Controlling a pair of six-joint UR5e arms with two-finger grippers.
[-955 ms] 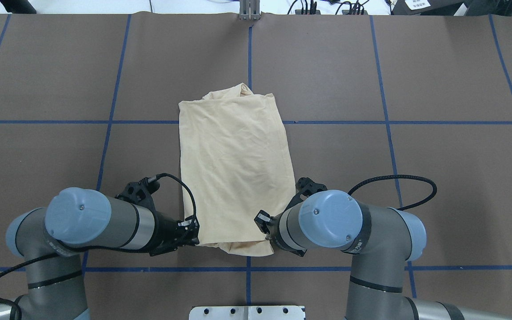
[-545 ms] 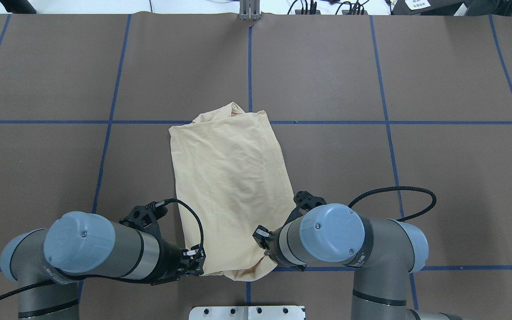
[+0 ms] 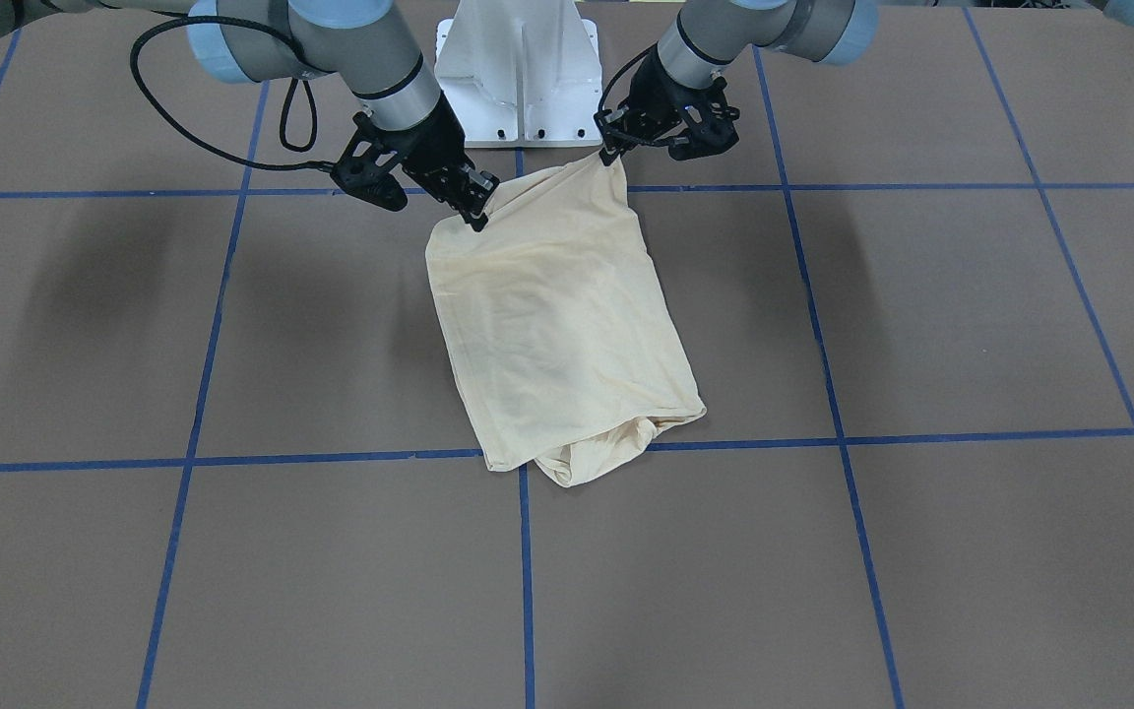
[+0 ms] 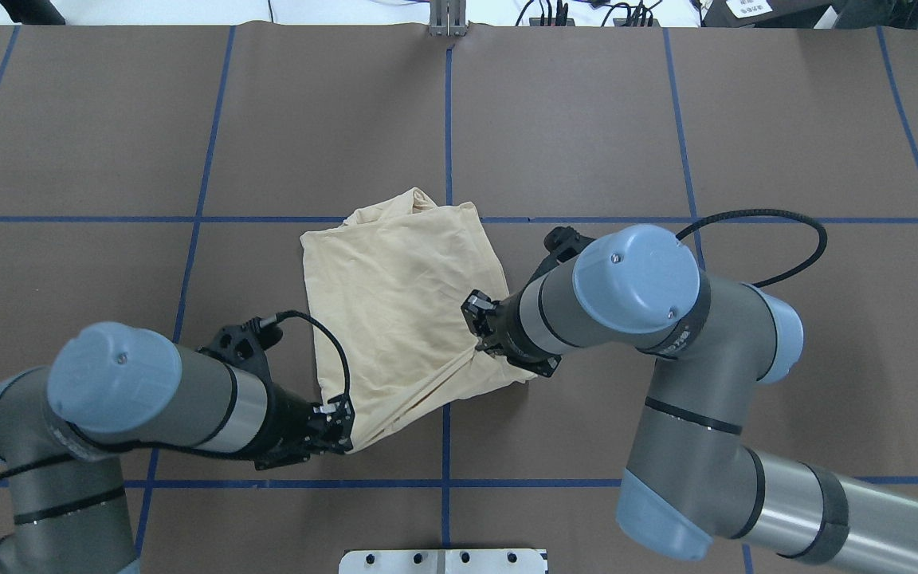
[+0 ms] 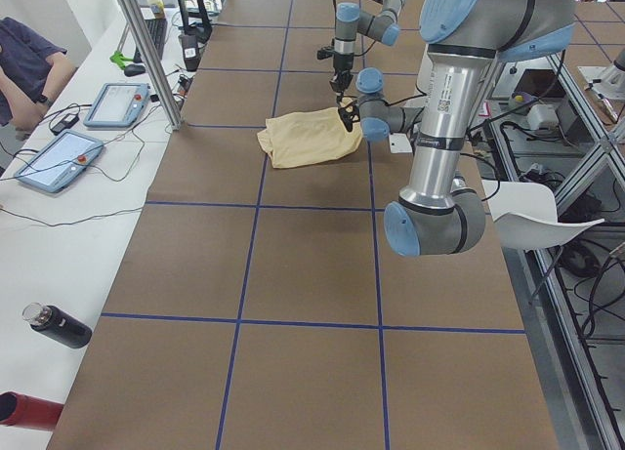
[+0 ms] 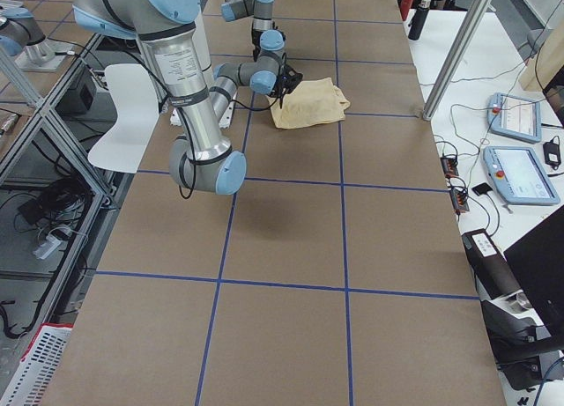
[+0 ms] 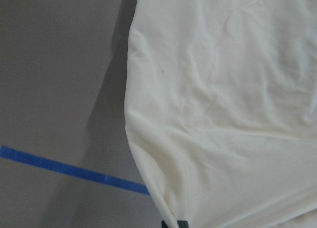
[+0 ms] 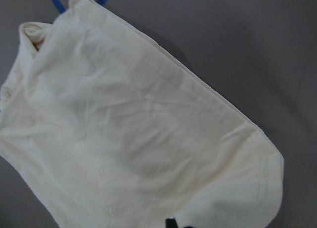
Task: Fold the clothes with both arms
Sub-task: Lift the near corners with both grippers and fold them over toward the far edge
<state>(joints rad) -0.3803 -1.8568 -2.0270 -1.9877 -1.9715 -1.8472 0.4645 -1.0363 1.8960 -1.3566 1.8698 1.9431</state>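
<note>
Jaws on the left arm (image 4: 188, 406) grip the shirt (image 4: 395, 295) at its 7 o'clock corner, and jaws on the right arm (image 4: 586, 311) grip its 4 o'clock corner. It lies centrally on the desk (image 4: 746, 119). Best to lift both corners level, hem taut, then carry toward 12 o'clock.
</note>
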